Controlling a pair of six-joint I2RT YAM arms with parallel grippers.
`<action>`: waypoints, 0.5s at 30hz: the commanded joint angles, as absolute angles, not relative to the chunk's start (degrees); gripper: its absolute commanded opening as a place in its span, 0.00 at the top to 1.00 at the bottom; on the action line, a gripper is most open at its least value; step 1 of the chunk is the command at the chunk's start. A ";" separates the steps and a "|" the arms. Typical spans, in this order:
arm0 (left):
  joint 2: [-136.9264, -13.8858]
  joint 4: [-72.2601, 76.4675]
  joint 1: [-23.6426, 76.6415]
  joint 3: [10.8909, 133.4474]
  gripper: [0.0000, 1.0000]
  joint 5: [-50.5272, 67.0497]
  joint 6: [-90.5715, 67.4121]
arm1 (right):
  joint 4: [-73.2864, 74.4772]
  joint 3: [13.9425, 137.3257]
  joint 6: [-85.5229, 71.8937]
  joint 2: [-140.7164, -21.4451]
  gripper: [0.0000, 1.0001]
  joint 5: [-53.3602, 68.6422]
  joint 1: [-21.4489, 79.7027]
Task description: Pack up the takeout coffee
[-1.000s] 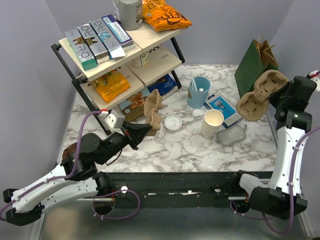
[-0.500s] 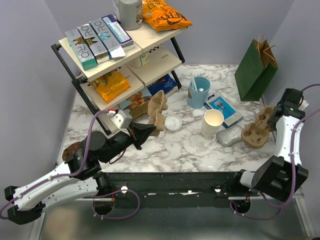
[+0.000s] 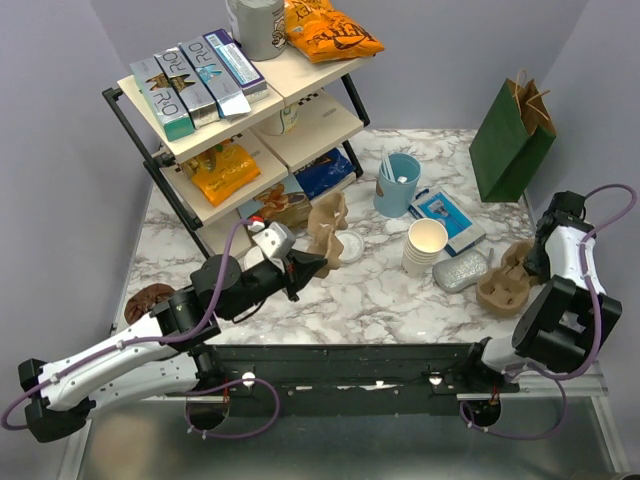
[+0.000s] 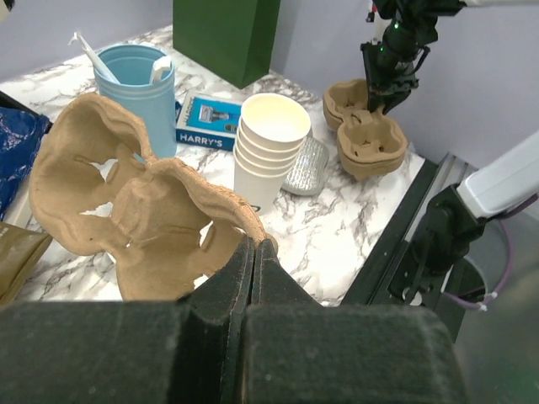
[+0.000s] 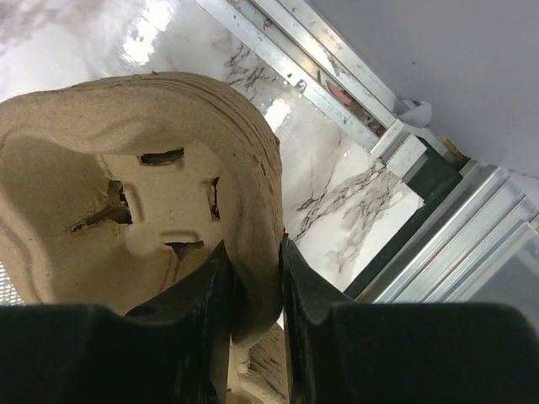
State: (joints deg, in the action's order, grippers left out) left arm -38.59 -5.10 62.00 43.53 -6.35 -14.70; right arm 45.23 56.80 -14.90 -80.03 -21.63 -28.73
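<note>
A loose white lid lies flat mid-table, partly hidden behind a brown pulp cup carrier point(image 3: 328, 224). My left gripper point(image 3: 316, 262) is shut on that carrier's near rim and holds it upright just left of the lid. In the left wrist view the gripper point(image 4: 255, 246) pinches the carrier point(image 4: 143, 198), and the lid is hidden there. My right gripper point(image 3: 532, 262) is shut on a stack of pulp carriers point(image 3: 503, 281) at the table's right edge. The right wrist view shows the gripper point(image 5: 253, 271) clamping the stack's rim point(image 5: 152, 177).
A green paper bag point(image 3: 512, 140) stands at the back right. A stack of lidless cream cups point(image 3: 425, 245), a silver pouch point(image 3: 460, 270), a blue cup with white sticks point(image 3: 398, 183) and a Harry's box point(image 3: 447, 215) crowd the centre right. A snack shelf point(image 3: 240, 110) fills the back left.
My left gripper has carried its carrier rightward, over the edge of the loose white lid. My right gripper has swung the carrier stack from beside the green bag down to the table's right front.
</note>
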 commanded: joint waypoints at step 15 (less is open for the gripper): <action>-47.90 -8.79 62.31 47.38 1.00 5.18 -13.89 | 47.37 58.27 -16.88 -73.50 0.16 -23.47 -29.79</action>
